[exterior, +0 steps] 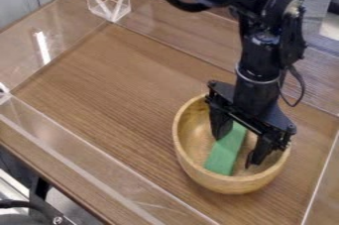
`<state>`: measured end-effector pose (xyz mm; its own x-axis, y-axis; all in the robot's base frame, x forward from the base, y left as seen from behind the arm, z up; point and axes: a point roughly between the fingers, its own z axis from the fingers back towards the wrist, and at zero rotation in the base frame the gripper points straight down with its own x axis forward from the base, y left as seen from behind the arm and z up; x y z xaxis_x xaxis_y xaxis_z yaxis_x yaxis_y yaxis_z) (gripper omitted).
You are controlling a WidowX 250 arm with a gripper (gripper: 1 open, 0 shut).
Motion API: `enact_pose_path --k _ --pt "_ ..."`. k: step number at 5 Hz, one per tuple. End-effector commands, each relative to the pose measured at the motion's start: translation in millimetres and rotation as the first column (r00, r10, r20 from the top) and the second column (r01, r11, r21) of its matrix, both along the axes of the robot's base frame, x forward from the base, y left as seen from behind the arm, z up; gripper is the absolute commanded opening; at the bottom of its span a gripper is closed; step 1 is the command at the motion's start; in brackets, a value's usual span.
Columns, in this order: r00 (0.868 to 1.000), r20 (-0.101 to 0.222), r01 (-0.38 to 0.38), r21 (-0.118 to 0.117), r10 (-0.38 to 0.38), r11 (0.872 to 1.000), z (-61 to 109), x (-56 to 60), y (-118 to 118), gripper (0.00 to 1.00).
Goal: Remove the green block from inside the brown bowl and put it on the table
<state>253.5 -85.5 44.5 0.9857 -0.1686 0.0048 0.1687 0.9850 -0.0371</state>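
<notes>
The brown bowl (pixel 193 160) sits on the table (pixel 119 90) toward the front right. Inside it lies the green block (pixel 227 155), slanted, one end resting against the bowl's inner wall. My black gripper (pixel 240 146) reaches straight down into the bowl from above. It is open, with one finger on each side of the block. Its fingers (pixel 217 130) are low beside the block, and I cannot tell whether they touch it. The arm hides the far part of the bowl and the block's upper end.
Clear acrylic walls (pixel 54 135) run along the table's edges. A small clear stand (pixel 107 1) is at the back left. Bare wood stretches left of the bowl.
</notes>
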Motion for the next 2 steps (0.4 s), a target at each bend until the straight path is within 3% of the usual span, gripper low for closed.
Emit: enact_pose_path --k 1,2 --pt "1.000 0.005 0.003 -0.011 -0.003 1.000 -8.1 3.1 4.4 1.00" --pt "1.000 0.009 0.005 -0.020 -0.005 1.000 -15.1 5.1 5.9 1.00"
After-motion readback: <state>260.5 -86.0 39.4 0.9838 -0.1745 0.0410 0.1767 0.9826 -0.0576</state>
